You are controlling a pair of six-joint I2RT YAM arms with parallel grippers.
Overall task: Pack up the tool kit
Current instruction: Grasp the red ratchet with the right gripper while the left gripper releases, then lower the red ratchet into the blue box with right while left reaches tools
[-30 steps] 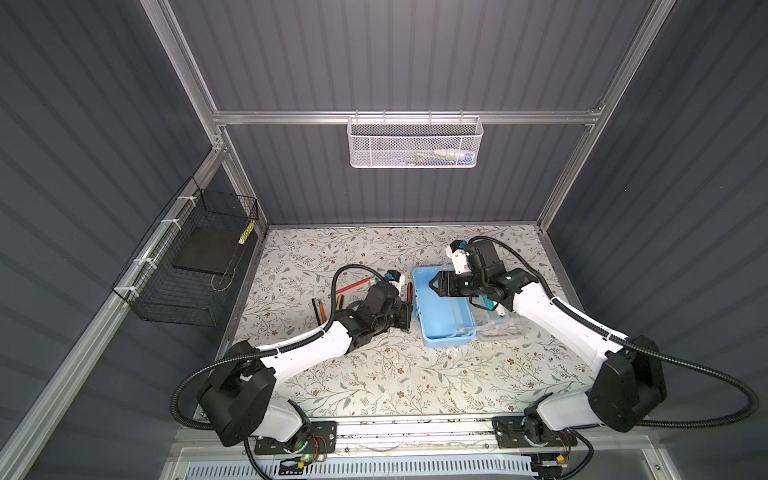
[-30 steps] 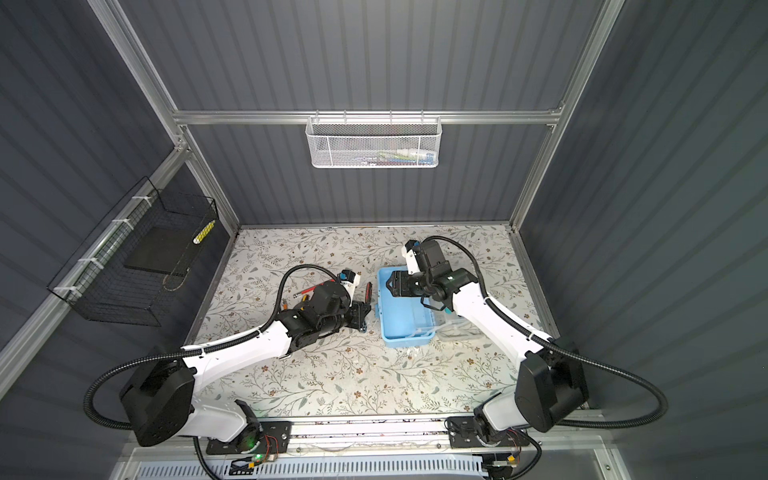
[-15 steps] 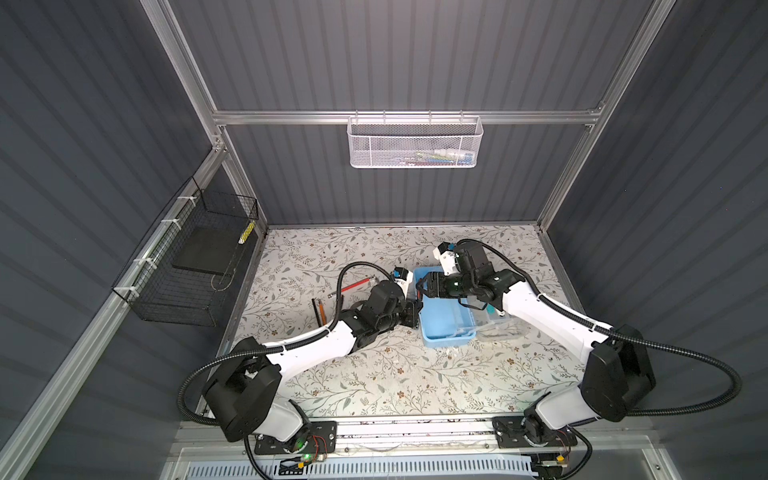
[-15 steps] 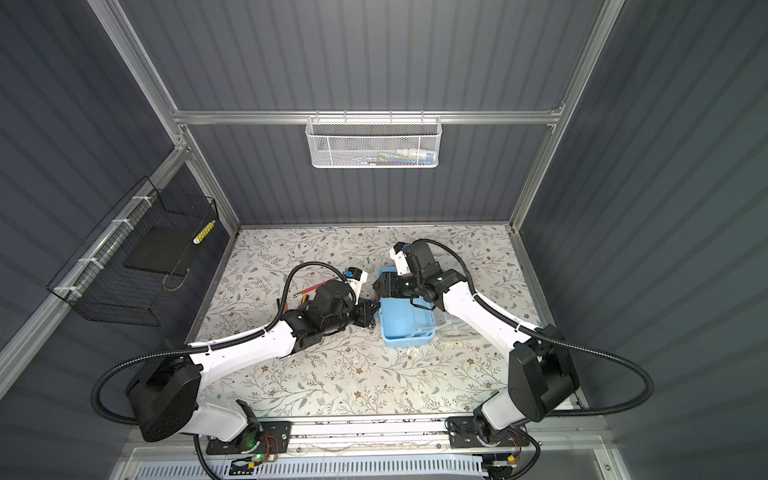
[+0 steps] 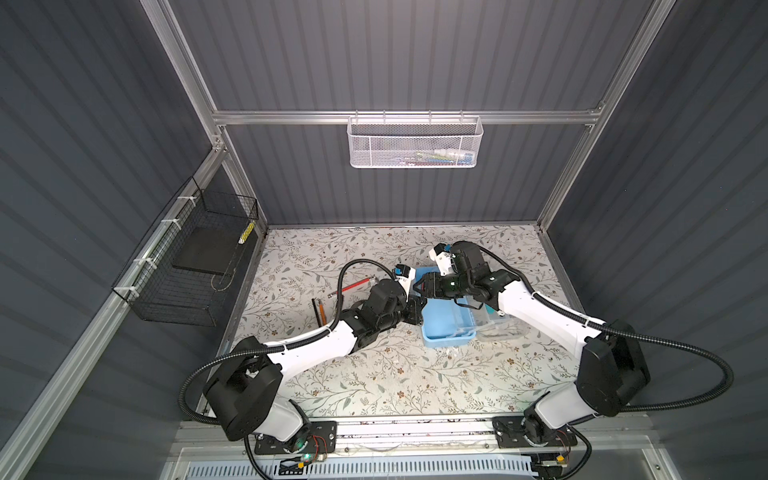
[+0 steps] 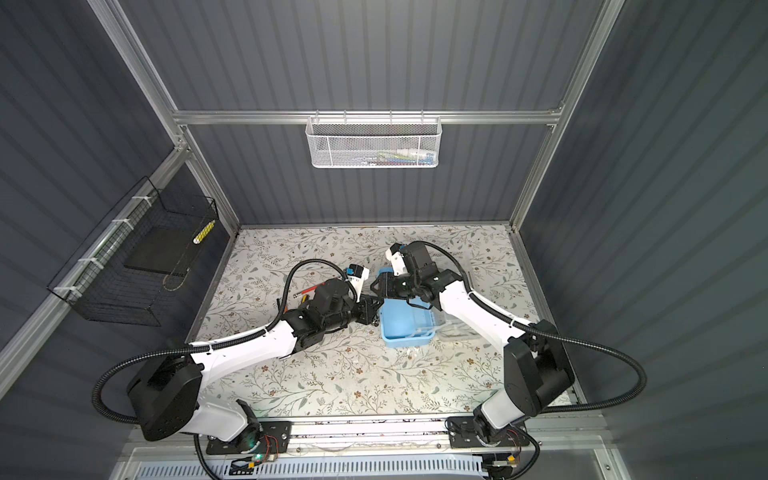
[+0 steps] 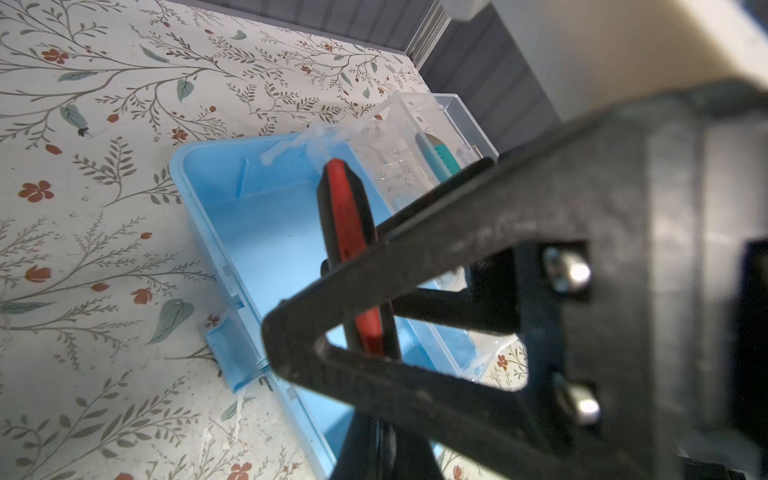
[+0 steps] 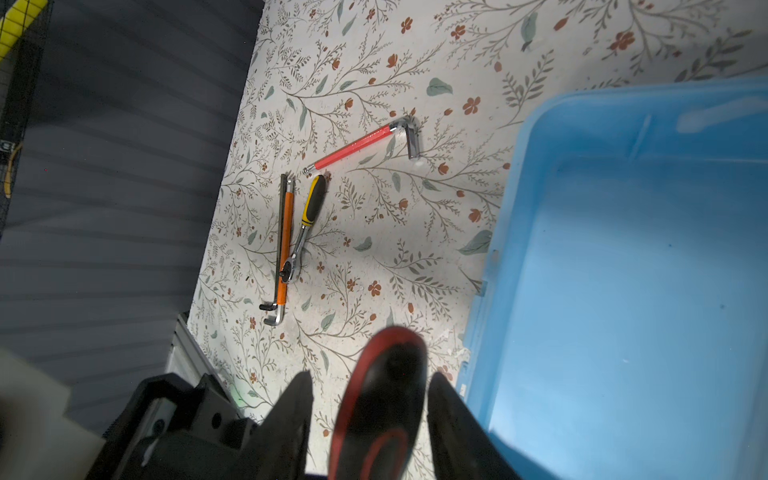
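Tool kit [image 5: 444, 332] — just beside left gripper [image 5: 417, 316] clamping screwdriver [image 7: 345, 224].

Grey ribbed walls [image 5: 395, 62] (edged with aluminium rails [image 5: 407, 117]) surround a pale floral-patterned table [image 5: 374, 374] on three sides.

One tool kit [image 5: 442, 332], one screwdriver [image 7: 345, 216], one ratchet [image 8: 305, 224], three hex keys [image 8: 356, 146], two baskets [image 5: 415, 145], two arms [image 5: 316, 349]

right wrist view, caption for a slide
Screwdriver handle between the right arm's jaws, by the blue box; ratchet and hex keys on the table.
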